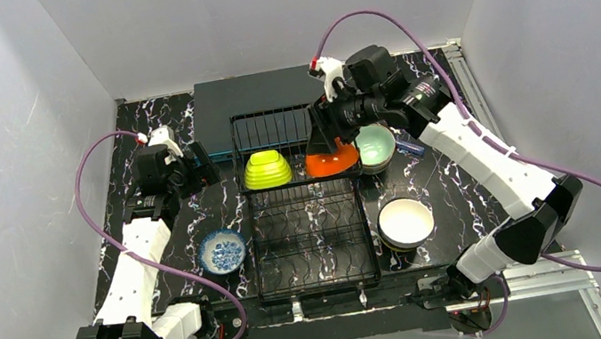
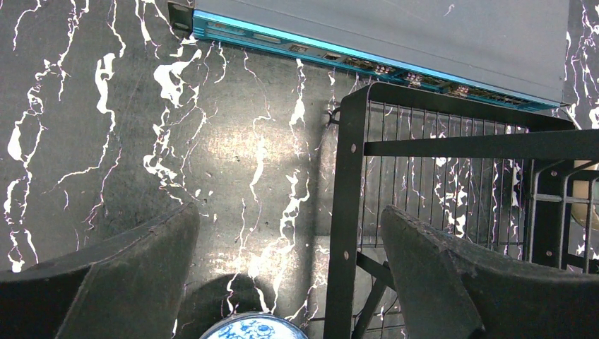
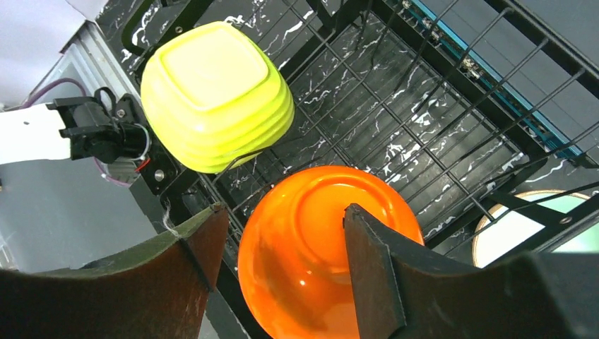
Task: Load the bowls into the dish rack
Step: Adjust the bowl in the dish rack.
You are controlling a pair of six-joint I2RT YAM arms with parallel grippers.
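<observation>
Bowls in view: five
Lime green bowl [image 1: 267, 170]: one
Orange bowl [image 1: 332, 163]: one
Mint bowl [image 1: 376, 145]: one
White bowl [image 1: 405, 221]: one
Blue-white patterned bowl [image 1: 222, 252]: one
Bowls in the dish rack [image 1: 320, 292]: two
Bowls on the table [image 1: 454, 200]: three
Dish racks: one
Flat dark box [image 1: 254, 95]: one
Purple cables [image 1: 110, 243]: two

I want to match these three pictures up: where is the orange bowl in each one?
Top view: orange bowl near the centre, at the back of the rack.
Left wrist view: not in it.
Right wrist view: orange bowl at bottom centre.
Shared landmark: the black wire rack, seen in all three.
</observation>
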